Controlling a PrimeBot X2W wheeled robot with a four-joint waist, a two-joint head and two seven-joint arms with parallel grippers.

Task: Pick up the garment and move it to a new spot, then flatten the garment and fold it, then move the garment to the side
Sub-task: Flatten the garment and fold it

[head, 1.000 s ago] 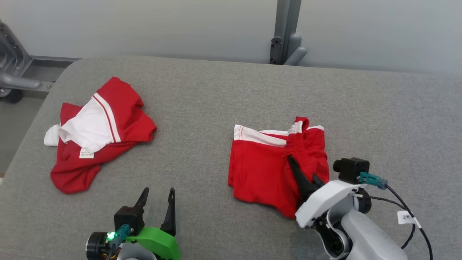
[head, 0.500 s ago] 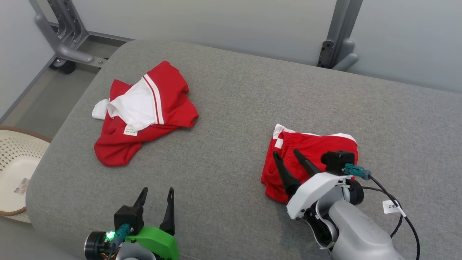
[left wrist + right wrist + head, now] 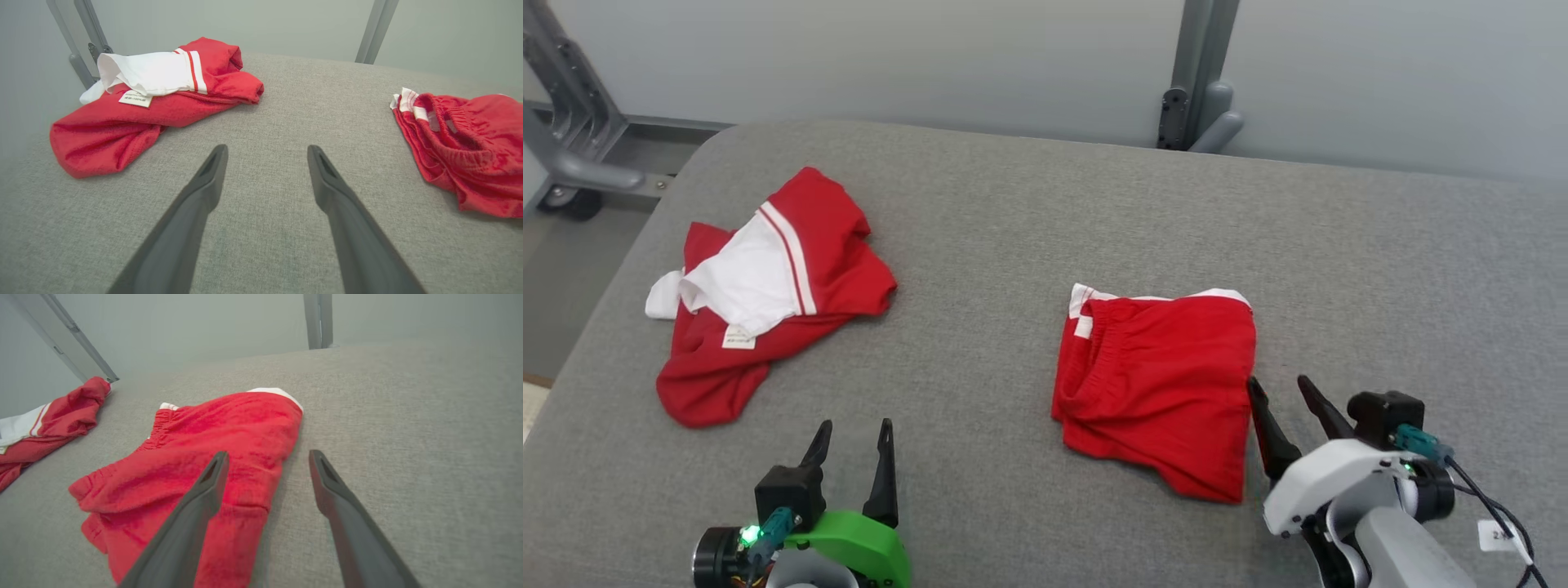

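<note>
Right claw [image 3: 1276, 380] hangs released just beside the folded red shorts [image 3: 1156, 384] — left claw [image 3: 856, 425] spread empty too.

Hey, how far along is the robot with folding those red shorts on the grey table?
Done: the red shorts lie folded into a compact block on the grey table. In hand: nothing; the right gripper stands open by their right edge, and the left gripper is open over bare table. Left: moving the shorts aside. The crumpled red-and-white garment lies unfolded at the left.
</note>
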